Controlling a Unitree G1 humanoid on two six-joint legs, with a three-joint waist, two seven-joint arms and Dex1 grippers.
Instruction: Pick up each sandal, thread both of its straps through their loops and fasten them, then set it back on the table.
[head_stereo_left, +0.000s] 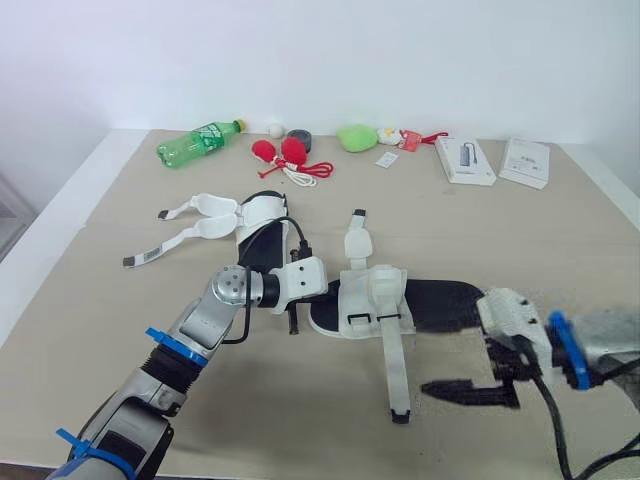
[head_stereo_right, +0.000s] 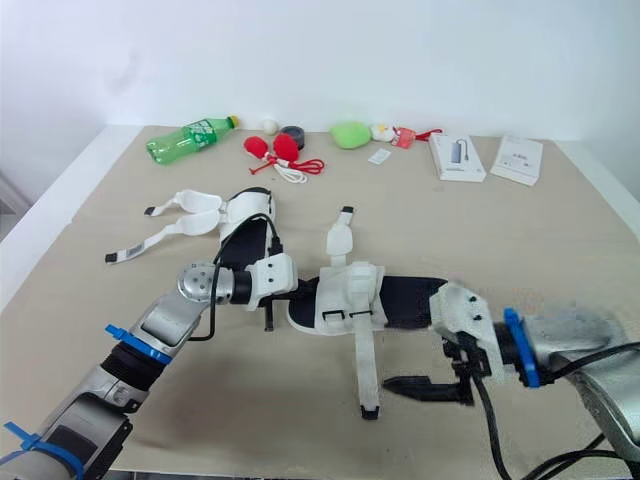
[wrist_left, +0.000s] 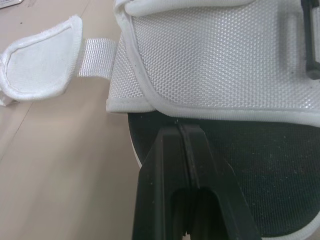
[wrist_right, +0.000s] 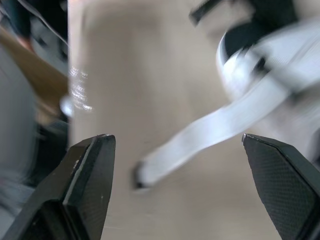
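One sandal (head_stereo_left: 440, 305) with a black sole and a white upper (head_stereo_left: 372, 295) lies at the table's middle. Its long strap (head_stereo_left: 395, 370) trails toward me, threaded through its loop, and a shorter strap (head_stereo_left: 357, 240) points away. My left gripper (head_stereo_left: 293, 318) is shut at the sandal's left end, its fingertips (wrist_left: 172, 135) against the edge of the white upper, over the black insole; I see nothing between them. My right gripper (head_stereo_left: 465, 390) is open, low over the table to the right of the long strap's end (wrist_right: 200, 135). A second sandal (head_stereo_left: 262, 215) lies behind, both straps (head_stereo_left: 190, 215) spread out to the left.
Along the table's far edge stand a green bottle (head_stereo_left: 198, 143), a red object with a cord (head_stereo_left: 285, 155), a dark tape roll (head_stereo_left: 298, 138), a green lump (head_stereo_left: 355, 137) and two white boxes (head_stereo_left: 465, 160) (head_stereo_left: 527, 162). Bare table lies on the near left.
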